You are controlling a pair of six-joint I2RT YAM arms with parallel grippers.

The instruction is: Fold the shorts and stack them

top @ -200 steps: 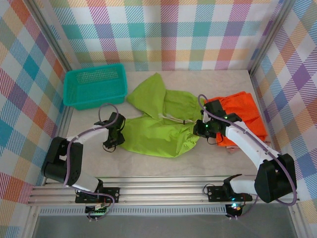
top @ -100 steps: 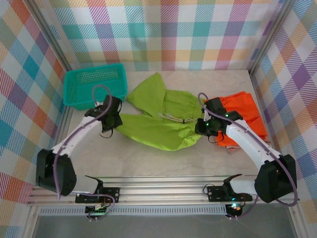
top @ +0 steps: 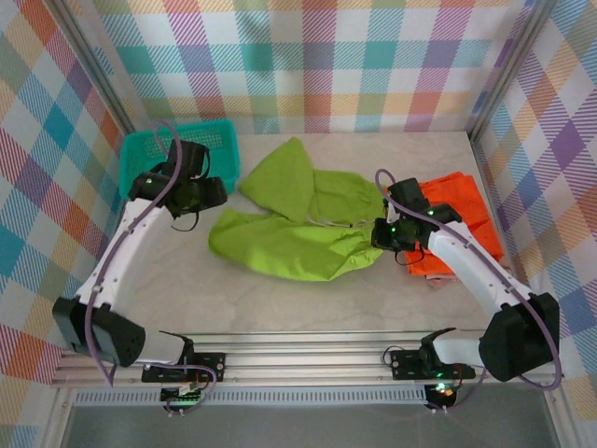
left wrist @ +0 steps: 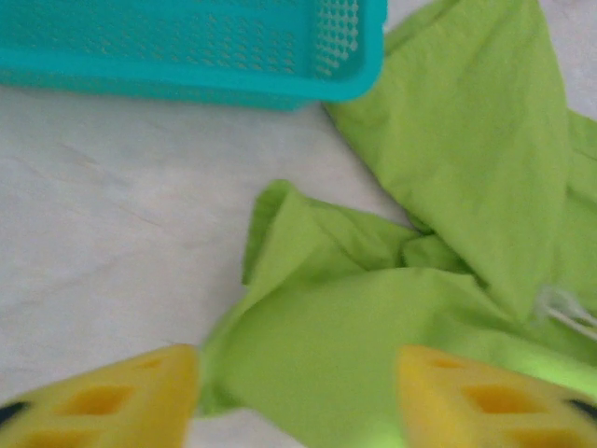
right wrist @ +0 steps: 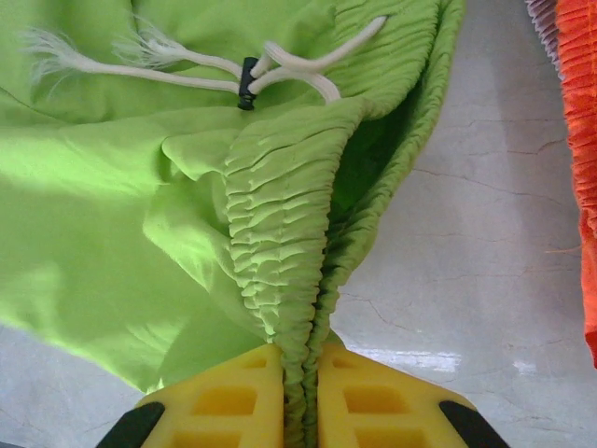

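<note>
No readable writing

We can read no words, labels, brands or numbers on the lime green shorts, the orange shorts or the teal basket.

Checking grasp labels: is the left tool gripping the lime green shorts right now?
No: the left tool stands open, fingers wide apart, and the lime green shorts lie loose beyond them.

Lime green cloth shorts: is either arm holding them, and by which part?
Right fingers pinch the lime green cloth shorts by their gathered waistband; left fingers stand open, holding nothing.
</note>
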